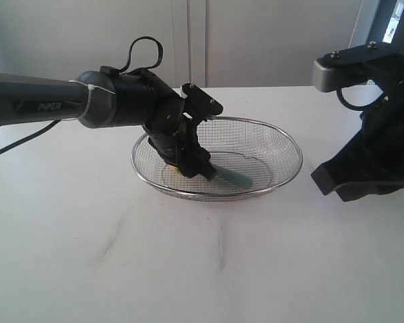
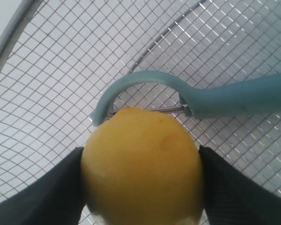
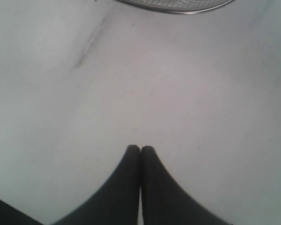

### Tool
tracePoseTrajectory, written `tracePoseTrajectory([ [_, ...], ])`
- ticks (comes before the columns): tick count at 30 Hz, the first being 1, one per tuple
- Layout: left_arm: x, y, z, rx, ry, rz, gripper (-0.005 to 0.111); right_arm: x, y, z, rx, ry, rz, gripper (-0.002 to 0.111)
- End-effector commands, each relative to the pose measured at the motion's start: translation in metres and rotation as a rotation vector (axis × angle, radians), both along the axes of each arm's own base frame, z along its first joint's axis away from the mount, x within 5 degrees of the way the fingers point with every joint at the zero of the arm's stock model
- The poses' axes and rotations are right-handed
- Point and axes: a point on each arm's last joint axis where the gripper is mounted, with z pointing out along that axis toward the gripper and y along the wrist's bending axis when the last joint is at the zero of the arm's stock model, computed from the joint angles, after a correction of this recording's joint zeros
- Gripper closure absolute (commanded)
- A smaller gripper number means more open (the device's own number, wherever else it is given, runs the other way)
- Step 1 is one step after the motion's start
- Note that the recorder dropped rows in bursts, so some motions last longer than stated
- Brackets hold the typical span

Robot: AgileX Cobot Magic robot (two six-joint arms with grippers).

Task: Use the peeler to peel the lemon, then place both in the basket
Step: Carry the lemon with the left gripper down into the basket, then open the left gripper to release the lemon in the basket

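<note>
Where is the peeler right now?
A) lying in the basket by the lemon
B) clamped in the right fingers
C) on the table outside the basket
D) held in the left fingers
A: the peeler lies free on the mesh of the basket, beside the lemon.

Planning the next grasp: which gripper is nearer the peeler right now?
Left. The left gripper is inside the basket, clamping the lemon right beside the peeler's looped head. The right gripper sits shut outside the basket, over the table, well away from it.
</note>
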Motion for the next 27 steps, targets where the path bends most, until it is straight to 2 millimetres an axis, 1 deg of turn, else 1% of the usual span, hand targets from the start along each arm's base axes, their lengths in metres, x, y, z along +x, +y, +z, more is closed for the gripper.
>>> tracePoseTrajectory([
  [1, 0.000, -0.001, 0.004, -0.010, -0.004, 0.007, 0.047, -0.002, -0.001, 0.000, -0.004, -0.003, 0.000, 0.108],
  [2, -0.001, -0.001, 0.003, -0.008, 0.007, 0.012, 0.036, -0.002, -0.001, 0.000, -0.004, -0.003, 0.000, 0.108],
  [4, -0.002, 0.000, 0.005, -0.008, 0.017, 0.019, 0.024, -0.002, -0.001, 0.000, -0.004, -0.003, 0.000, 0.108],
  [5, -0.002, 0.000, 0.006, -0.006, 0.019, 0.020, 0.021, -0.002, -0.001, 0.000, -0.004, -0.003, 0.000, 0.108],
  [8, -0.003, 0.000, 0.009, -0.010, 0.014, 0.020, 0.019, -0.002, -0.001, 0.000, -0.004, -0.003, 0.000, 0.108],
  [12, -0.007, 0.000, 0.019, -0.052, 0.031, 0.039, 0.019, -0.002, -0.001, 0.000, -0.004, -0.003, 0.000, 0.108],
  [18, -0.017, 0.006, 0.052, -0.102, 0.038, 0.063, 0.019, -0.002, -0.001, 0.000, -0.004, -0.003, 0.000, 0.108],
  [20, -0.021, 0.010, 0.064, -0.099, 0.039, 0.069, 0.021, -0.002, -0.001, 0.000, -0.004, -0.003, 0.000, 0.108],
  [22, -0.025, 0.014, 0.074, -0.094, 0.042, 0.075, 0.027, -0.002, -0.001, 0.000, -0.004, -0.003, 0.000, 0.108],
  [25, -0.030, 0.019, 0.085, -0.088, 0.050, 0.082, 0.042, -0.002, -0.001, 0.000, -0.004, -0.003, 0.000, 0.108],
  [27, -0.033, 0.021, 0.091, -0.088, 0.049, 0.085, 0.055, -0.002, -0.001, 0.000, -0.004, -0.003, 0.000, 0.108],
])
